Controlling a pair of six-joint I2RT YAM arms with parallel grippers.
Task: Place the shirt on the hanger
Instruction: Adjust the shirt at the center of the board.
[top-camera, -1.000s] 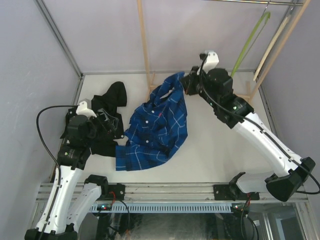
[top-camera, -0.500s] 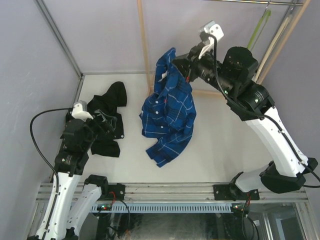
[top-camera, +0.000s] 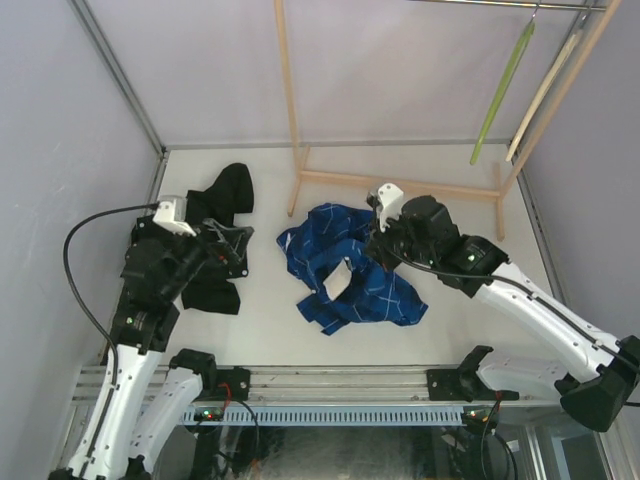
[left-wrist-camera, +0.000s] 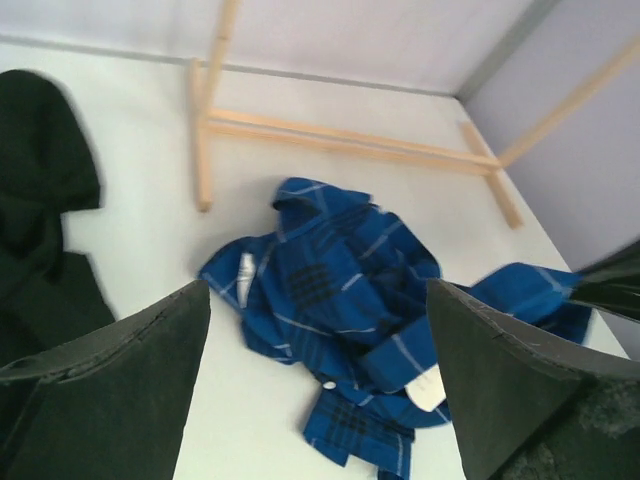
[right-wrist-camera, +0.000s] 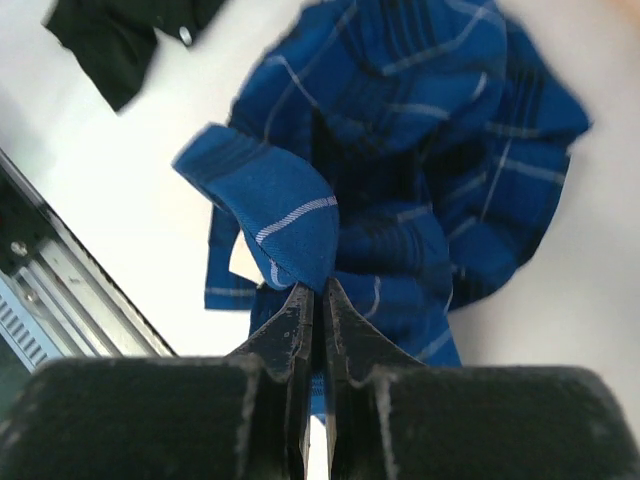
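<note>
Tightly, the right gripper (right-wrist-camera: 320, 287) pinches the shirt (right-wrist-camera: 400, 150) — crumpled.

shirt (top-camera: 330, 250): blue, navy-white plaid | hanger (top-camera: 499, 96): lime-green | garment (top-camera: 230, 190): seemingly plain black

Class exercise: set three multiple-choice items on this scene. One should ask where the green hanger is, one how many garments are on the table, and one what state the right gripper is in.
1. Where is the green hanger?
A. Hanging from the rail
B. Lying on the table
C. Under the shirt

2. How many garments are on the table?
A. One
B. Three
C. Two

3. The right gripper is:
A. Open and empty
B. Shut on a fold of the shirt
C. Shut on the hanger

Answers:
1 A, it hangs at the back right.
2 C, the plaid shirt and the black garment.
3 B, blue cloth is pinched between its fingers.
</note>
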